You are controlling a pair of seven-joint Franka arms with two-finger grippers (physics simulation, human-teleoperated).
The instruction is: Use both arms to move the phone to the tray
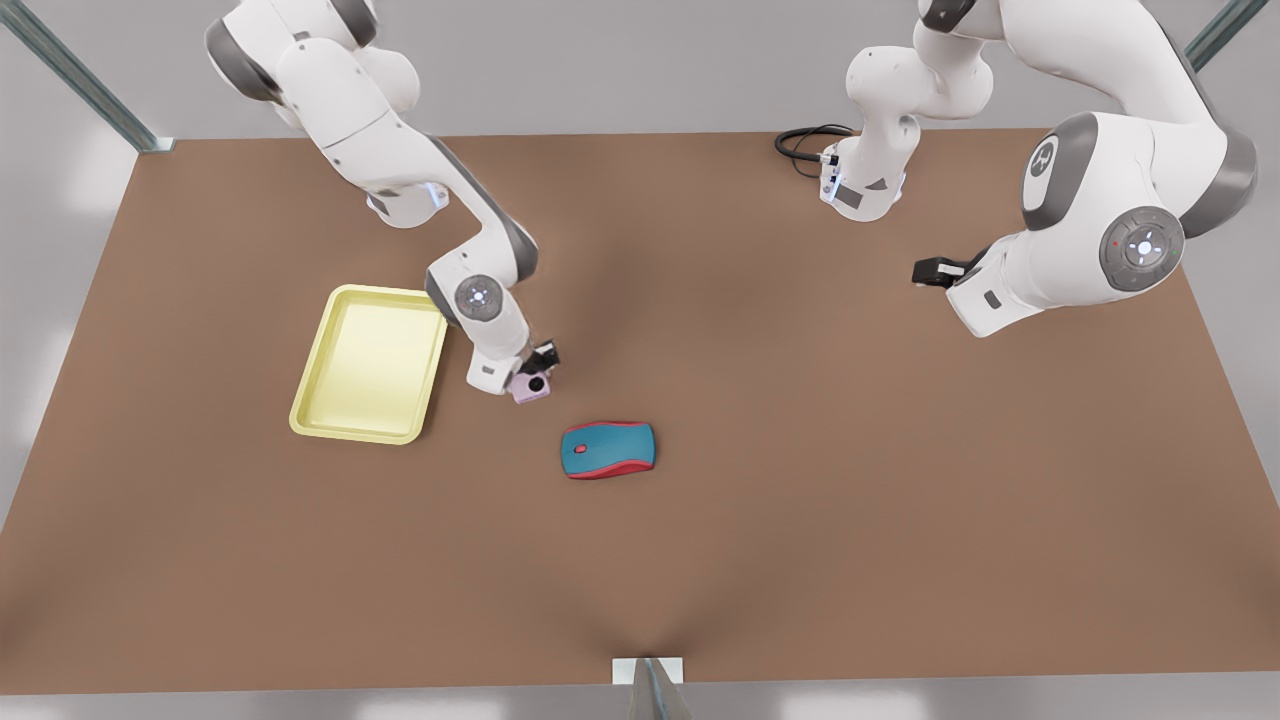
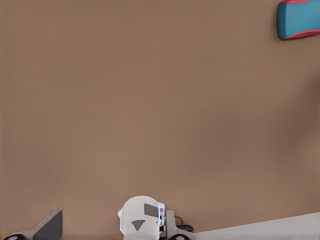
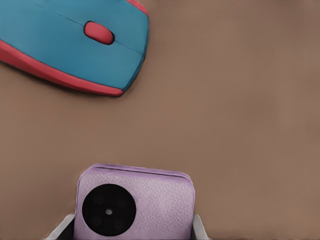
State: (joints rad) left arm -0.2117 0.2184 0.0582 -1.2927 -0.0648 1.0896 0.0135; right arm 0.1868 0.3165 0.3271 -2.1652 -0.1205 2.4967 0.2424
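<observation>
**Phone clamped beside the tray, second arm waiting apart**

The brown table (image 1: 800, 500) spans the whole scene. Two white arms reach over it from the far side. The arm on the front view's right (image 1: 1100, 230) hangs folded high above the table, well apart from everything else; it carries the left gripper (image 1: 925, 272), a small black piece at its wrist, and I cannot tell whether its fingers are apart or together. This arm waits. The arm on the front view's left (image 1: 480, 290) bends down to the table between the tray and the mouse.

The pale yellow tray (image 1: 315, 385) lies flat on the front view's left, just beside that lowered arm.

The teal-and-red mouse (image 1: 608, 450) sits near the table's middle, close to the phone but not touching it.

The right gripper (image 1: 535, 378) is clamped on the pale pink phone (image 3: 134, 205), one finger (image 3: 60, 229) against each side. The phone is just outside the tray's nearer corner, a black circle showing on its face.
</observation>
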